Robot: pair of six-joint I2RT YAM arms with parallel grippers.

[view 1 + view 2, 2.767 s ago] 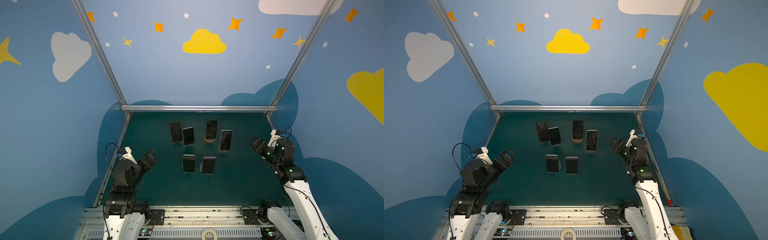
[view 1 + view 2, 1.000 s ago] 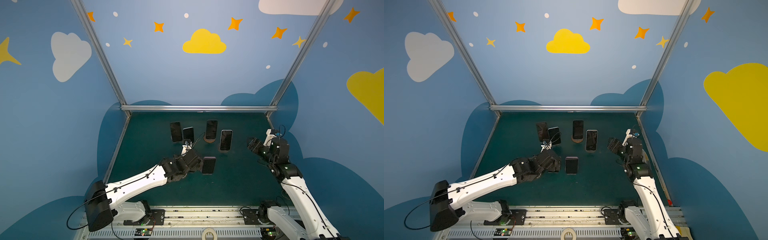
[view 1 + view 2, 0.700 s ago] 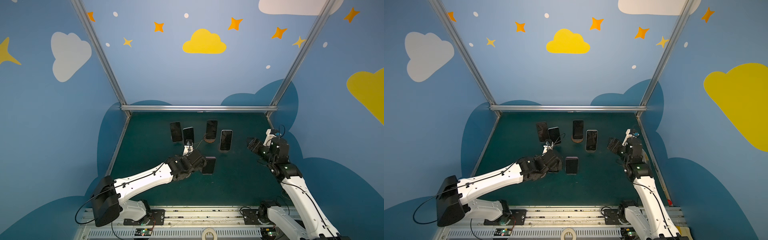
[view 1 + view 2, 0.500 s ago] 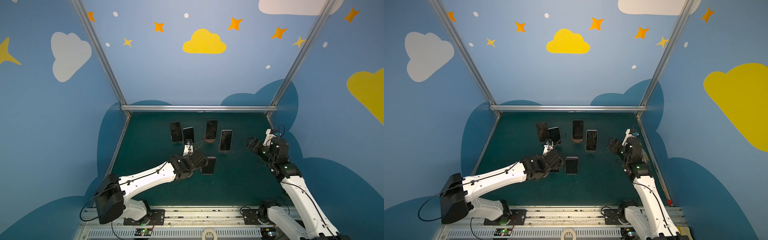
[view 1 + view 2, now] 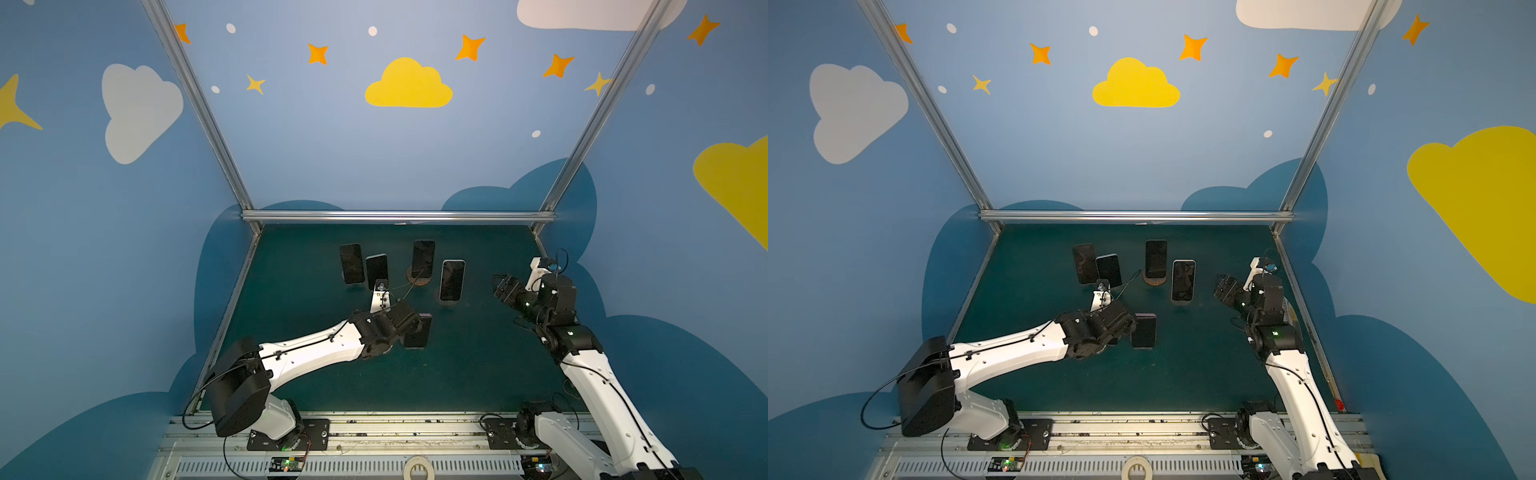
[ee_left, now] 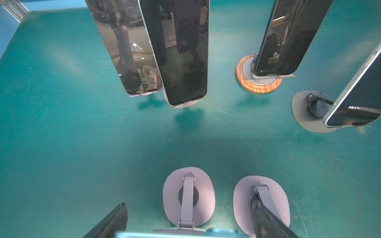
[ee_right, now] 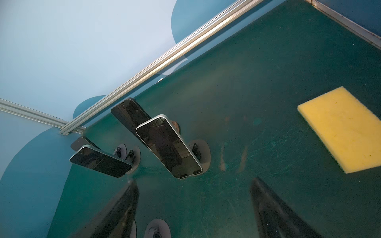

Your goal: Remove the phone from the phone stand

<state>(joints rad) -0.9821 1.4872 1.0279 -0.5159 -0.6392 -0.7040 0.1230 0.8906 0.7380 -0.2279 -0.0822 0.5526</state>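
The light-blue phone (image 6: 177, 233) leans on its grey oval stand (image 6: 188, 197). Its top edge lies right between the jaws of the left gripper (image 6: 188, 203), and its long axis points up into them. Whether they pinch it, I cannot tell. The right gripper (image 7: 193, 183) is spread wide, empty and well apart.

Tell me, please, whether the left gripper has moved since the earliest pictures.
Yes. The left gripper has swung rightward, from far left of the front-right phone to close beside it.

Desk (image 5: 478, 374): four rear phones (image 5: 451, 279) on rear stands (image 6: 258, 82) in a row; before them, two front phones (image 5: 419, 332) on front stands (image 6: 188, 197), side by side. Sponge (image 7: 340, 129) right of all.
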